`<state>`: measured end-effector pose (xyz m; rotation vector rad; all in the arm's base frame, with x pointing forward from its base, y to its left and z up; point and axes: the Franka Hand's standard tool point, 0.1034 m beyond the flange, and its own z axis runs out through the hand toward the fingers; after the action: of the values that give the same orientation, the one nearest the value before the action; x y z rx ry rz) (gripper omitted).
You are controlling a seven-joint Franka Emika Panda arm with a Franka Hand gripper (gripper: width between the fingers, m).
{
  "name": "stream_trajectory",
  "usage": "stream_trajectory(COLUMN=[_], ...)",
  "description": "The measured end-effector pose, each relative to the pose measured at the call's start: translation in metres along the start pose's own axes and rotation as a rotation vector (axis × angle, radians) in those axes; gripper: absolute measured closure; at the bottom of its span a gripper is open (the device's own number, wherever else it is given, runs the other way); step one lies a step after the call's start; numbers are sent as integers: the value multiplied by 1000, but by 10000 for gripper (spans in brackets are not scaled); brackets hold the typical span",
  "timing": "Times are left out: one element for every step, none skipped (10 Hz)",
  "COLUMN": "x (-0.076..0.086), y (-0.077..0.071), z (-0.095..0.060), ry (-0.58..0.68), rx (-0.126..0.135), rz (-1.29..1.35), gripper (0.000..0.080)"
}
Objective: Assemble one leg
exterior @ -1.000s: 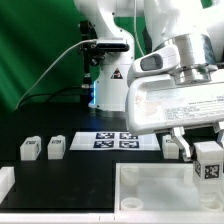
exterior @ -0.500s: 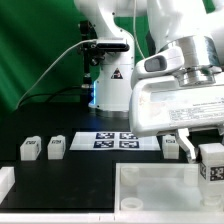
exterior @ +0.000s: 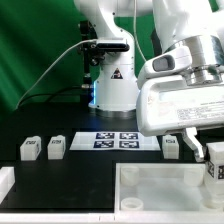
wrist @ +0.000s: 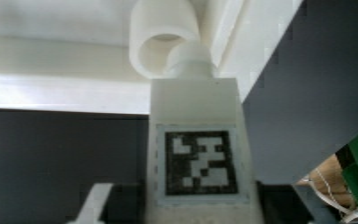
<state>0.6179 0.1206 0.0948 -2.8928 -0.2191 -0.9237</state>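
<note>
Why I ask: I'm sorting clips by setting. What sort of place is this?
Probably a robotics lab bench: a robot arm before a green backdrop, the marker board on a black table, and small tagged white legs laid out.

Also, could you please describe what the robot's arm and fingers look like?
The arm is glossy white, built of rounded links with a grey band at one joint. Its boxy white housing carries small grey printed text, and the fingers below it are silvery grey metal.
</note>
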Motion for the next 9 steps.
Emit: stream_trajectory(x=[0,-2,-6,-9,-12,-14,-17,-14,-13], y=[3,7,11,13,13,13,12,11,10], z=[0,0,2,4,6,8,11,12,13], ry=[2,1,-8,-14,-20,-25,-26,-14,-12], rx=[-4,-7,-9,-10,-10,-9,-9,-11,-10], rz=[0,4,7,10,12,13,14,14,13], gripper=[508,508,508,508,508,508,508,508,508])
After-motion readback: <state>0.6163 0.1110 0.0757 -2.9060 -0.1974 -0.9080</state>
